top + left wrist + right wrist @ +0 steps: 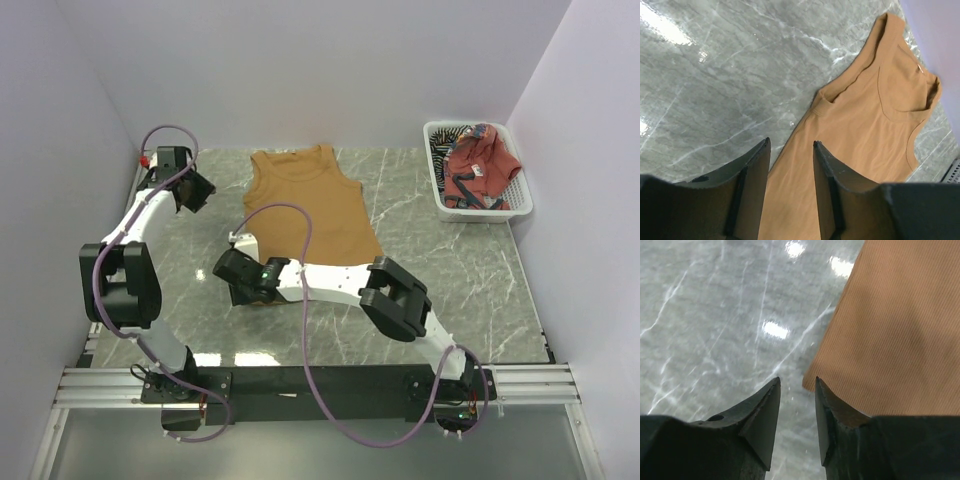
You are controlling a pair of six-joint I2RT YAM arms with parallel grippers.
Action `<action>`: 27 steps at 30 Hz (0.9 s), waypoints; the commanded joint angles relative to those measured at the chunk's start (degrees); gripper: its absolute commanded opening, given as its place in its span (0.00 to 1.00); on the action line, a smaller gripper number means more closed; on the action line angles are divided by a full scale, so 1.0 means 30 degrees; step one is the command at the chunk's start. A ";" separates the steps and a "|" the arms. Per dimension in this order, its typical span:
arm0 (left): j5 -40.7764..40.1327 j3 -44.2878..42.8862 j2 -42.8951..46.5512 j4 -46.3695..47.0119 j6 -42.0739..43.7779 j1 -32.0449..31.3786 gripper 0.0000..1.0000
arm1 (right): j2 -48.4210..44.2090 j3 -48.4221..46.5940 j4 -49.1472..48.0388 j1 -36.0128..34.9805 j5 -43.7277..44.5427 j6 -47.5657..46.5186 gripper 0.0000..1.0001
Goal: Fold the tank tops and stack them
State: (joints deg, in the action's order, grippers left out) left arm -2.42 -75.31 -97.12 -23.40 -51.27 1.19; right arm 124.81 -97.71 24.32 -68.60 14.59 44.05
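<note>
Seen from above, a grey marble-patterned table (450, 270) holds one plain mustard-tan ribbed cloth tank top (305, 205) lying flat and unfolded at its centre, neck toward 12 o'clock.

Nearest the arm bases, the right gripper (240, 272) reaches across to the top's hem corner at about 7 o'clock. Its wrist view shows the two dark fingers parted and grasping nothing, with the hem corner just beyond their tips.

Farther back, the left gripper (197, 192) hangs over bare table beside the top at about 10 o'clock. Its fingers are likewise parted and empty, and the cloth edge shows through the gap.

At the far corner, about 2 o'clock, a white plastic mesh basket (432, 165) holds a crumpled brick-red tank top (478, 165) and a black-and-white striped tank top (452, 135).

The step in hand looks like taking hold of the mustard top's left edge for its first fold. The next move probably calls for both grippers to lower and pinch that edge, then carry it across toward 3 o'clock.
</note>
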 commanded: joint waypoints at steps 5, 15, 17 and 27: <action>0.0659 0.0316 0.0616 0.0768 0.0419 0.0160 0.44 | 0.1548 -0.2029 0.1825 -0.0365 0.2224 -0.0299 0.43; 0.1595 0.2308 0.0733 0.1939 -0.0343 0.0072 0.41 | 0.1555 -0.0750 0.1596 -0.0923 0.2024 -0.1381 0.25; 0.1596 0.3095 0.1024 0.2144 -0.0577 -0.0103 0.40 | 0.0647 0.0717 0.0922 -0.0923 0.1730 -0.1616 0.15; 0.1361 0.7610 0.2374 0.4897 -0.2100 -0.1949 0.46 | -0.6559 0.9945 -0.2683 -0.0981 -0.1961 -0.2790 0.05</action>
State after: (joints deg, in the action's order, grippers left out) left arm 1.50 -54.50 -92.29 -13.76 -55.44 -4.23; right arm 110.59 -72.01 19.33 -70.91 12.78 36.91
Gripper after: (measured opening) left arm 0.452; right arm 0.105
